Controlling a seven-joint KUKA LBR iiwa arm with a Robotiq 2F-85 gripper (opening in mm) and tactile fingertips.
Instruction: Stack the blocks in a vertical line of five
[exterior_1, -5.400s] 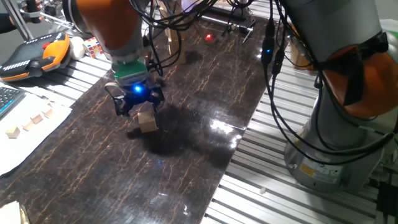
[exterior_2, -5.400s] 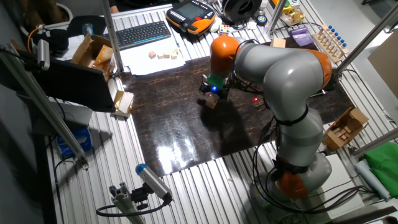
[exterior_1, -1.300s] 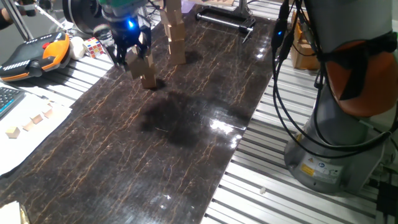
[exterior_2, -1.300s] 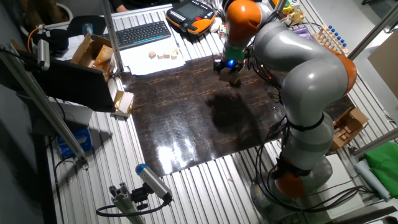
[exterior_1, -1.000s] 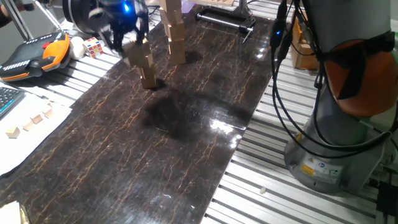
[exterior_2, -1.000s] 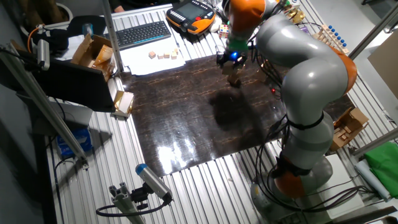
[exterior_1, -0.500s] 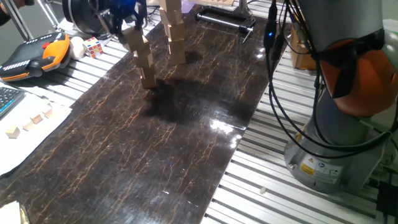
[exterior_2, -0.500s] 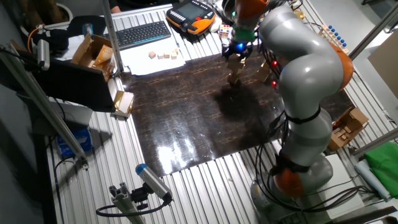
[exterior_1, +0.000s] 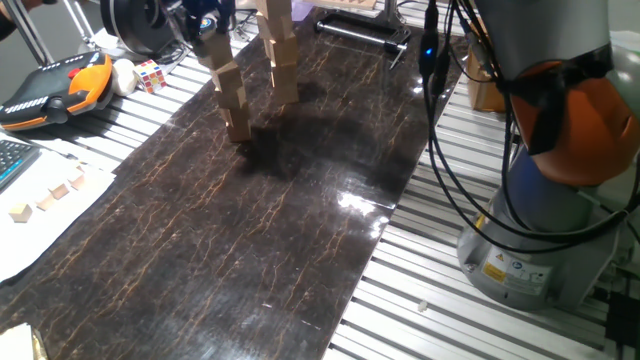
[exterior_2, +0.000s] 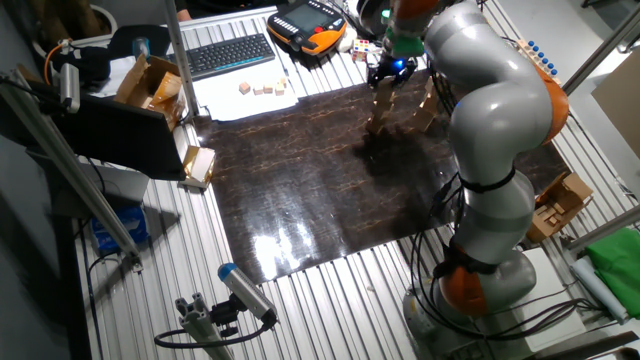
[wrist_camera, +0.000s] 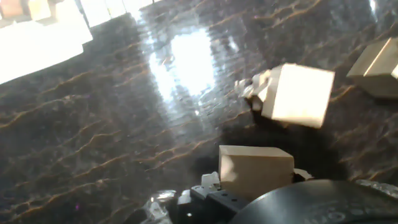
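**Gripper now at the top of the near block column, by the table's far left corner**

Coming in from the near edge, the dark table (exterior_1: 300, 250) carries nothing until its far left corner. There the near column (exterior_1: 233, 98) of pale wooden blocks stands on end, its long axis running straight up from the tabletop. Some seconds ago the gripper (exterior_1: 205, 22) was low in front of this column. It has since climbed, uncovering block after block, and now sits at the very top. I judge this to be a placing or letting-go step. I count three or four blocks and can't be sure which. They sit slightly twisted on one another, and the column seems to lean left, which may only be the camera angle. Whether the fingers are clamped on the top block or have let go, I can't tell. Just behind, nearer the far edge, stands the far column (exterior_1: 282, 60).
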